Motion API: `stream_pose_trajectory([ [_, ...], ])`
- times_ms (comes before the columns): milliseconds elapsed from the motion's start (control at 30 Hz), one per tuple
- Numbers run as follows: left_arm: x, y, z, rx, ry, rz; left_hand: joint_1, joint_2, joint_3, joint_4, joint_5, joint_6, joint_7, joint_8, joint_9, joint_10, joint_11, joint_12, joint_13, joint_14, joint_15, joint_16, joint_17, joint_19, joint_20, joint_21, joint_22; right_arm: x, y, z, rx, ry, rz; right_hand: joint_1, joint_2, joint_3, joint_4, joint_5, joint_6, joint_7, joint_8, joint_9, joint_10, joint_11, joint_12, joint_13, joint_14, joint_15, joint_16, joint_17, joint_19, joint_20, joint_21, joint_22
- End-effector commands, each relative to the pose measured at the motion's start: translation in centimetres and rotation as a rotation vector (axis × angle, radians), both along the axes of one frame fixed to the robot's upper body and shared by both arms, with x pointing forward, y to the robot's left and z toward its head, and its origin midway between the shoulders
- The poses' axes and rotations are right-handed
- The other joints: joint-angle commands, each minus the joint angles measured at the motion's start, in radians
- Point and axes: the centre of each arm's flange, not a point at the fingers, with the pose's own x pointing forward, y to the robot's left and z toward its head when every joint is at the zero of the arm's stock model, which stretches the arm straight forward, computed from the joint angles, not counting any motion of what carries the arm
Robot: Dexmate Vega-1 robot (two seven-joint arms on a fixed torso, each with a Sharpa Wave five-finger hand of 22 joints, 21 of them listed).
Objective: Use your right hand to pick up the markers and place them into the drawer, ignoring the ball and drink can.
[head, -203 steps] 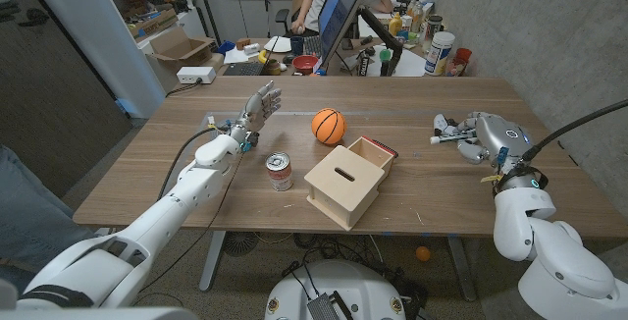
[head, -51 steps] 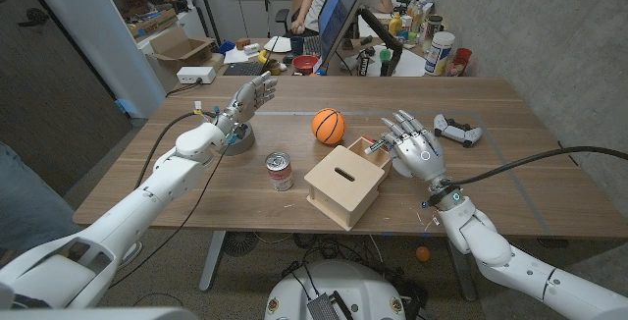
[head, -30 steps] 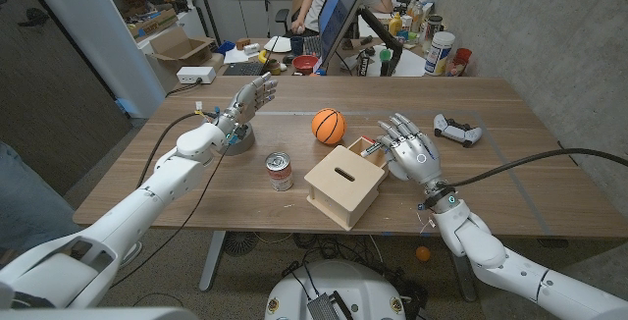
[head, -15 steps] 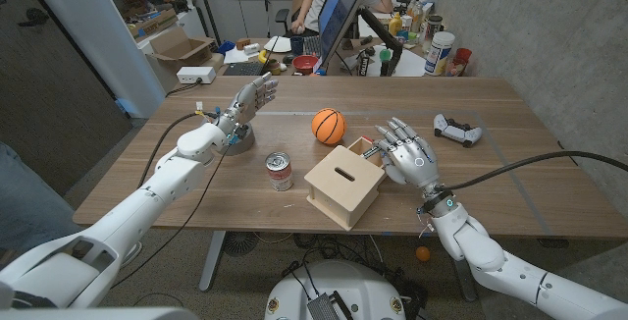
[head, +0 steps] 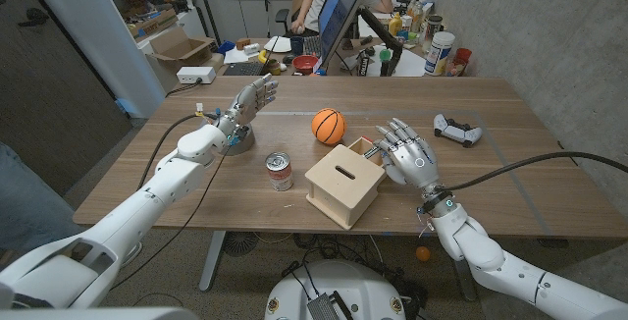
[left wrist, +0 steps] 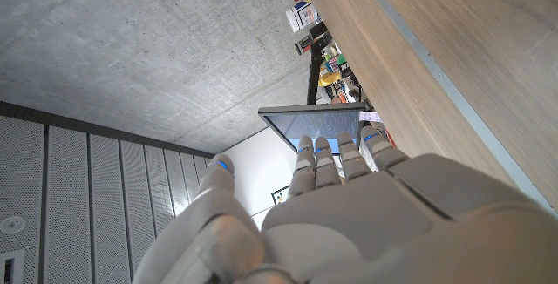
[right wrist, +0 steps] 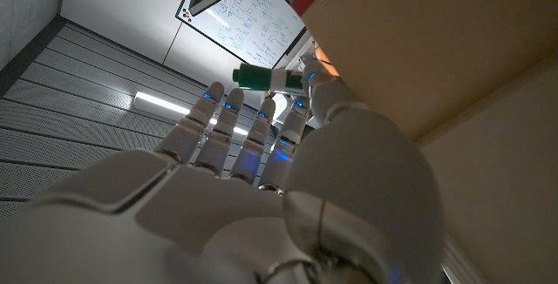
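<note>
On the worktop I see my wooden box with its drawer pulled out toward 1 o'clock. My right robot hand hovers over that drawer, pinching a green marker between thumb and fingertips. My left robot hand stands raised at 10 o'clock, fingers straight, empty. The ball sits at 12 o'clock of the box, the can at 9.

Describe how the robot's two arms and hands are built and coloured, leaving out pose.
Both arms are glossy white rounded shells. The left hand and right hand are light grey and five-fingered, with small blue lights on the fingers. Black cables run along each forearm.
</note>
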Motion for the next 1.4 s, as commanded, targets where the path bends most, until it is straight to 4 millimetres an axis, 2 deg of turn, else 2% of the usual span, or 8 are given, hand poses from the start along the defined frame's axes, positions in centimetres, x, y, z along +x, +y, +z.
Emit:
stream_pose_trajectory([
  [33, -0.1, -0.3, 0.0, -0.002, -0.003, -0.004, 0.003, -0.004, 0.008, -0.001, 0.006, 0.011, -0.001, 0.005, 0.003, 0.001, -0.001, 0.005, 0.003, -0.004, 0.005, 0.006, 0.004, -0.006, 0.004, 0.003, 0.003, -0.6, -0.8, 0.0, 0.0, 0.026, 0.005, -0.026, -0.019, 0.01, 0.002, 0.009, -0.092, -0.05, -0.033, 0.025, -0.034, 0.02, -0.009, 0.01, -0.02, 0.003, -0.016, 0.009, -0.012, 0.006, 0.003, 0.004],
  [133, -0.1, -0.4, 0.0, 0.001, -0.003, -0.007, 0.003, -0.004, 0.008, -0.001, 0.006, 0.01, -0.001, 0.005, 0.003, 0.002, -0.002, 0.005, 0.003, -0.003, 0.005, 0.006, 0.004, -0.006, 0.004, 0.003, 0.003, -0.7, -1.0, 0.0, -0.005, 0.037, 0.008, -0.046, -0.032, 0.017, 0.004, 0.015, -0.206, -0.051, -0.085, 0.014, -0.067, 0.027, -0.014, 0.017, -0.038, 0.009, -0.027, 0.014, -0.03, 0.013, 0.002, 0.004],
  [400, -0.1, -0.6, 0.1, 0.005, -0.002, -0.009, 0.002, -0.004, 0.008, -0.001, 0.006, 0.012, -0.001, 0.005, 0.003, 0.001, -0.003, 0.005, 0.003, -0.004, 0.004, 0.006, 0.004, -0.006, 0.004, 0.003, 0.003, -0.8, -1.4, 0.3, -0.024, 0.042, 0.013, -0.076, -0.054, 0.022, 0.006, 0.023, -0.343, -0.048, -0.146, 0.01, -0.13, 0.043, -0.023, 0.026, -0.089, 0.024, -0.046, 0.019, -0.059, 0.026, 0.0, 0.004],
  [600, -0.2, -0.7, 0.0, 0.004, -0.002, -0.008, 0.002, -0.004, 0.009, -0.001, 0.006, 0.011, -0.002, 0.005, 0.003, 0.001, -0.004, 0.004, 0.003, -0.003, 0.004, 0.006, 0.004, -0.006, 0.004, 0.003, 0.003, -0.7, -1.6, 0.7, -0.026, 0.039, 0.023, -0.096, -0.068, 0.024, 0.007, 0.031, -0.44, -0.032, -0.187, 0.01, -0.175, 0.061, -0.026, 0.031, -0.121, 0.033, -0.053, 0.022, -0.074, 0.033, 0.0, 0.005],
  [733, -0.2, -0.8, 0.1, 0.003, -0.005, -0.009, 0.002, -0.003, 0.009, -0.001, 0.006, 0.011, -0.002, 0.005, 0.003, 0.0, -0.005, 0.004, 0.003, -0.004, 0.005, 0.006, 0.004, -0.006, 0.004, 0.003, 0.003, -0.7, -1.8, 1.1, -0.022, 0.032, 0.02, -0.098, -0.069, 0.024, 0.008, 0.032, -0.438, -0.029, -0.187, 0.01, -0.177, 0.065, -0.025, 0.032, -0.123, 0.032, -0.052, 0.022, -0.077, 0.036, 0.0, 0.005],
  [867, -0.3, -0.8, 0.1, 0.002, -0.007, -0.009, 0.002, -0.003, 0.009, -0.001, 0.006, 0.012, -0.003, 0.005, 0.003, 0.0, -0.002, 0.004, 0.003, -0.004, 0.004, 0.005, 0.004, -0.006, 0.004, 0.003, 0.003, -0.9, -1.9, 1.5, -0.023, 0.024, 0.015, -0.105, -0.069, 0.027, 0.009, 0.036, -0.386, -0.032, -0.167, 0.011, -0.167, 0.065, -0.016, 0.034, -0.118, 0.032, -0.047, 0.023, -0.077, 0.039, 0.002, 0.005],
  [1000, -0.4, -0.8, 0.1, -0.004, -0.01, -0.01, 0.002, -0.003, 0.009, -0.001, 0.006, 0.013, -0.003, 0.005, 0.003, 0.0, -0.003, 0.004, 0.003, -0.004, 0.004, 0.006, 0.004, -0.006, 0.005, 0.003, 0.003, -1.3, -2.2, 2.1, -0.014, 0.012, 0.01, -0.111, -0.07, 0.029, 0.01, 0.037, -0.368, -0.035, -0.16, 0.011, -0.153, 0.056, -0.008, 0.035, -0.113, 0.032, -0.044, 0.024, -0.072, 0.042, 0.005, 0.005],
  [1400, -0.5, -1.0, -0.3, -0.023, -0.012, -0.017, 0.002, -0.003, 0.009, -0.001, 0.006, 0.013, -0.005, 0.005, 0.003, 0.001, -0.001, 0.005, 0.003, -0.003, 0.003, 0.006, 0.004, -0.006, 0.005, 0.003, 0.003, -2.6, -2.6, 3.8, 0.026, -0.018, 0.017, -0.125, -0.069, 0.031, 0.015, 0.04, -0.339, -0.033, -0.15, 0.011, -0.13, 0.051, 0.003, 0.037, -0.091, 0.026, -0.033, 0.027, -0.061, 0.044, 0.01, 0.005],
])
